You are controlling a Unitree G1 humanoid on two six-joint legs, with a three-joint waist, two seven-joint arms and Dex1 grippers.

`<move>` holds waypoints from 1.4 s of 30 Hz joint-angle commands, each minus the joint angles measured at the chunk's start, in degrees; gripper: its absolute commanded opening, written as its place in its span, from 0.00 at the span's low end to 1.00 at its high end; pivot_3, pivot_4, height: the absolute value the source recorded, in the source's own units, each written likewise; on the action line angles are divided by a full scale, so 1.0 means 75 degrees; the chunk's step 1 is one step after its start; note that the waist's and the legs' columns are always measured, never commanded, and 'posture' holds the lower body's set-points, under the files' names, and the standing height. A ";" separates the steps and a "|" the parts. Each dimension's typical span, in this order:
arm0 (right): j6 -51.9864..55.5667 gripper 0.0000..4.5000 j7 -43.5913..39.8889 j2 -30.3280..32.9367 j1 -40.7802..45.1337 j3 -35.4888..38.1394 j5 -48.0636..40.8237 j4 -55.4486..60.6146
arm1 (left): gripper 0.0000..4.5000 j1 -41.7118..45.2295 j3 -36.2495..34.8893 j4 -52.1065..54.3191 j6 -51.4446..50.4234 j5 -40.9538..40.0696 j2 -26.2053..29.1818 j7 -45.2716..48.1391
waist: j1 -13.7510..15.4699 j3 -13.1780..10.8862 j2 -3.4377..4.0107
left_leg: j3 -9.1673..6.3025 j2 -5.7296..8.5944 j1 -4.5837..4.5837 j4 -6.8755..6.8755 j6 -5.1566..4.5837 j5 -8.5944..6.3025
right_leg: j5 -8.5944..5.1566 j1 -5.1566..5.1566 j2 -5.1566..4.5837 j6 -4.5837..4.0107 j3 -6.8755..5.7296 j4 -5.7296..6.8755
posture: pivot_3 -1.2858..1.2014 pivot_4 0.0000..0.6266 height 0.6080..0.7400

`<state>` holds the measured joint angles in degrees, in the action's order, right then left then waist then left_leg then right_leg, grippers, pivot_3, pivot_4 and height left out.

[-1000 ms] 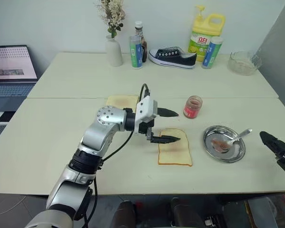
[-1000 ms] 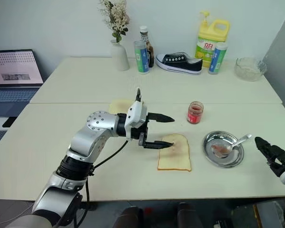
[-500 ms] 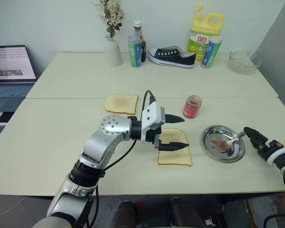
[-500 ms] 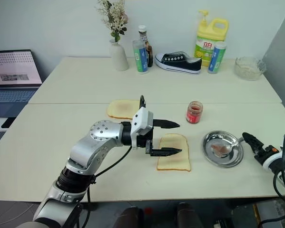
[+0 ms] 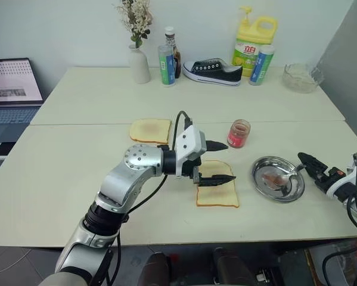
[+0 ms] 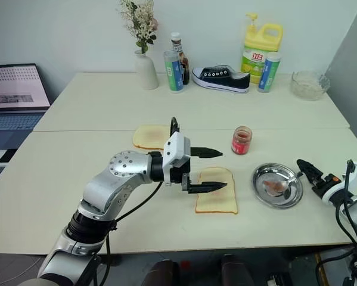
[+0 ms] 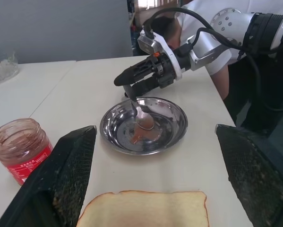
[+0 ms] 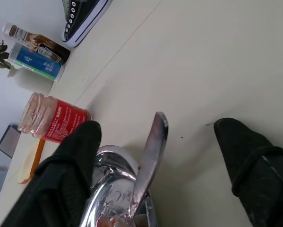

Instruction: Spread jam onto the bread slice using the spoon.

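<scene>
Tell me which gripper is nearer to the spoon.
Right. The right gripper is at the end of the spoon handle, its fingers open on either side of it; the left gripper hovers open over the bread slice.

Left claw (image 5: 221, 161) spread over bread slice (image 5: 217, 192), right claw (image 5: 305, 161) at spoon (image 5: 289, 174) handle

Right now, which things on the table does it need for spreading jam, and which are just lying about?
Needed: spoon, plate, jam, bread slice.

Lying about: other slice, shoe, vase, bottles, detergent jug, glass bowl, laptop.
</scene>
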<state>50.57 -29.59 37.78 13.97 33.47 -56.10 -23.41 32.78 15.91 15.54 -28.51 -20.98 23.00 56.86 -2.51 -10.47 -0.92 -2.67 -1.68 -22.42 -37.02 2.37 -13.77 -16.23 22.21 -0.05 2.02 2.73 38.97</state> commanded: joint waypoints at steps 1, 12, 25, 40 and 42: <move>0.0121 0.64 -0.0282 -0.0024 0.0044 0.0044 0.0044 0.0050 | 0.94 0.0133 -0.0078 0.0203 0.0080 -0.0038 0.0028 -0.0042 | 0.0000 0.0000 0.0000 | 0.0000 0.0000 -0.0001 0.0003 0.0000 0.0000 | 0.0000 0.0002 0.0000 0.0000 0.0000 -0.0001 | 0.52 0.24 1.00; 0.0088 0.01 -0.0282 -0.0199 0.0133 0.0288 0.0175 0.0059 | 0.94 0.0323 -0.0034 -0.0065 0.0242 0.0008 0.0018 0.0076 | 0.0056 -0.0002 -0.0004 | -0.0005 0.0003 -0.0004 -0.0001 0.0000 0.0000 | 0.0000 -0.0005 -0.0003 0.0002 -0.0006 -0.0009 | 0.52 0.24 1.00; 0.0879 0.01 0.1203 -0.0777 -0.0678 0.1236 -0.1480 0.3538 | 0.94 0.0355 -0.0373 -0.0213 0.0209 -0.0170 0.0137 0.0025 | 0.0078 -0.0004 -0.0001 | -0.0011 0.0001 -0.0019 0.0007 0.0000 0.0000 | -0.0001 0.0012 -0.0001 0.0001 -0.0009 -0.0009 | 0.52 0.24 1.00; -0.0740 0.01 0.3818 -0.1266 0.2937 -0.1873 0.0110 0.5340 | 0.94 0.0750 -0.1149 -0.1557 0.0585 0.0252 -0.0167 -0.1240 | 0.0105 -0.0018 0.0015 | -0.0035 -0.0003 -0.0049 0.0013 -0.0014 0.0009 | 0.0004 0.0035 0.0006 -0.0009 -0.0036 -0.0016 | 0.52 0.24 1.00; -0.0968 0.01 0.3720 -0.1320 0.3098 -0.2135 0.0521 0.5187 | 0.94 0.0735 -0.1159 -0.1547 0.0605 0.0260 -0.0172 -0.1273 | 0.0138 -0.0017 0.0015 | -0.0026 0.0004 -0.0092 0.0013 -0.0013 0.0009 | 0.0018 0.0086 -0.0006 -0.0033 -0.0031 -0.0005 | 0.52 0.24 1.00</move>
<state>46.06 -0.73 27.78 35.86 17.74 -54.81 14.84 37.30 8.37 2.59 -25.47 -18.98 22.05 47.85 -1.48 -10.61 -0.81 -2.86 -1.63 -23.29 -36.94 2.29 -13.70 -16.08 23.02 -0.15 1.76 2.50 38.94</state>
